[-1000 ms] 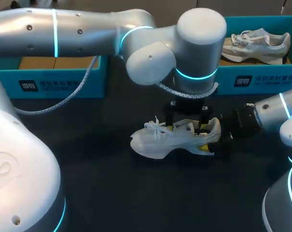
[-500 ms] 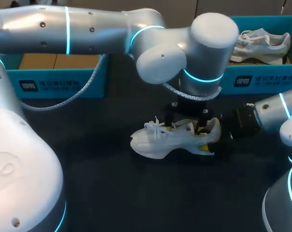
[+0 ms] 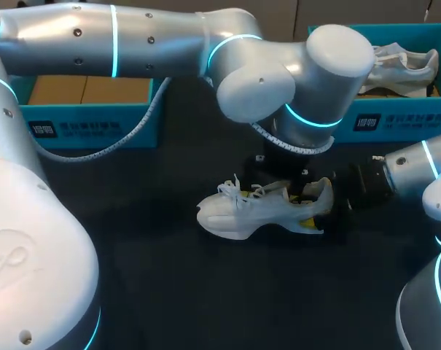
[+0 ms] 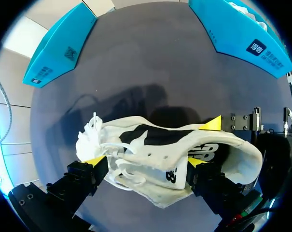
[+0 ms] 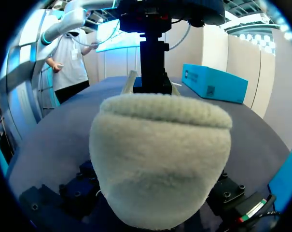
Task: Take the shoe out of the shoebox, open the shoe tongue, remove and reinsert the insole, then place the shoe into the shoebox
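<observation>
A white shoe stands upright on the dark table, toe to the left. My left gripper hangs over its middle, open. In the left wrist view the yellow-tipped fingers of that gripper straddle the shoe near the laces and tongue. My right gripper comes in from the right and is shut on the heel. The fuzzy heel fills the right wrist view, between the dark fingers of the right gripper. One of its yellow tips shows against the shoe's far side.
A blue shoebox with brown cardboard inside stands at the back left. A second blue box at the back right holds another pale shoe. My left arm's large wrist hangs over the space behind the shoe.
My left arm's wrist has swung to the right above the shoe. The shoe and the right gripper have stayed where they were.
</observation>
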Controlling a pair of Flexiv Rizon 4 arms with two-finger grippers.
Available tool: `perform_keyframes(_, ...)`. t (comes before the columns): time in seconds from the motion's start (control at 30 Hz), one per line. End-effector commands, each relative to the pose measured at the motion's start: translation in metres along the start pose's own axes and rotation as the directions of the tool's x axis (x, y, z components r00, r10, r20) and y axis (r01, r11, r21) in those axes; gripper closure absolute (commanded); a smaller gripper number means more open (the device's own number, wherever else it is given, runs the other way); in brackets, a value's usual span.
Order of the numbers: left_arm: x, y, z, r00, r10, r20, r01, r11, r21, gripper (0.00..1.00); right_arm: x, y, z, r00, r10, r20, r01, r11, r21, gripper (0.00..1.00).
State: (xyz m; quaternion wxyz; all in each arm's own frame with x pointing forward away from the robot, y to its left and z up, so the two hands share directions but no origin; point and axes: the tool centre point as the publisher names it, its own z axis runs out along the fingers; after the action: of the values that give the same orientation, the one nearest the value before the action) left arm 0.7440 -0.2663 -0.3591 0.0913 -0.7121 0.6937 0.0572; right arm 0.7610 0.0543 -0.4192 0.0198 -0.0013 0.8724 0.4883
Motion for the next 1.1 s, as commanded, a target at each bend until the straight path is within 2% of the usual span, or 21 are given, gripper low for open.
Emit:
perform_keyframes(0.03, -0.009, 0.009, -0.004, 0.996, -0.087, -0.002, 0.087, 0.996, 0.017, 0.00, 0.003, -0.001, 0.007, 1.000, 0.000, 0.001, 0.000, 1.000, 0.004, 1.00)
perform_keyframes(0.2, -0.023, 0.012, -0.010, 0.994, -0.107, -0.015, 0.107, 0.994, 0.012, 0.00, 0.003, -0.001, 0.007, 1.000, 0.000, 0.001, 0.000, 1.000, 0.004, 1.00)
perform_keyframes(0.23, -0.025, 0.013, -0.012, 0.994, -0.108, -0.016, 0.108, 0.994, 0.013, 0.10, 0.003, -0.001, 0.007, 1.000, 0.000, 0.001, 0.000, 1.000, 0.004, 1.00)
perform_keyframes(0.27, -0.026, 0.013, -0.013, 0.994, -0.111, -0.020, 0.111, 0.994, 0.012, 0.37, 0.003, -0.001, 0.007, 1.000, 0.000, 0.001, 0.000, 1.000, 0.004, 1.00)
perform_keyframes(0.3, -0.028, 0.013, -0.014, 0.993, -0.113, -0.023, 0.114, 0.993, 0.012, 0.56, 0.003, -0.001, 0.007, 1.000, 0.000, 0.001, 0.000, 1.000, 0.004, 1.00)
perform_keyframes(0.4, -0.032, 0.013, -0.015, 0.992, -0.125, -0.034, 0.125, 0.992, 0.014, 0.76, 0.003, -0.001, 0.007, 1.000, 0.000, 0.001, 0.000, 1.000, 0.004, 1.00)
perform_keyframes(0.43, -0.033, 0.013, -0.016, 0.991, -0.125, -0.043, 0.126, 0.992, 0.009, 0.79, 0.003, -0.001, 0.007, 1.000, 0.000, 0.001, 0.000, 1.000, 0.004, 1.00)
perform_keyframes(0.47, -0.033, 0.013, -0.016, 0.990, -0.127, -0.055, 0.127, 0.992, 0.000, 0.98, 0.003, -0.001, 0.007, 1.000, 0.000, 0.001, 0.000, 1.000, 0.004, 1.00)
perform_keyframes(0.63, -0.035, 0.013, -0.021, 0.985, -0.102, -0.137, 0.096, 0.994, -0.049, 1.00, 0.003, -0.001, 0.007, 1.000, 0.000, 0.001, 0.000, 1.000, 0.004, 1.00)
perform_keyframes(0.73, -0.035, 0.012, -0.024, 0.968, -0.076, -0.240, 0.049, 0.992, -0.116, 1.00, 0.003, -0.001, 0.007, 1.000, 0.000, 0.001, 0.000, 1.000, 0.004, 1.00)
perform_keyframes(0.83, -0.037, 0.010, -0.025, 0.946, -0.065, -0.318, 0.017, 0.988, -0.152, 1.00, 0.003, -0.001, 0.007, 1.000, 0.000, 0.001, 0.000, 1.000, 0.004, 1.00)
perform_keyframes(1.1, -0.044, 0.007, -0.039, 0.923, -0.031, -0.383, -0.022, 0.991, -0.133, 1.00, 0.003, -0.001, 0.007, 1.000, 0.000, 0.001, 0.000, 1.000, 0.004, 1.00)
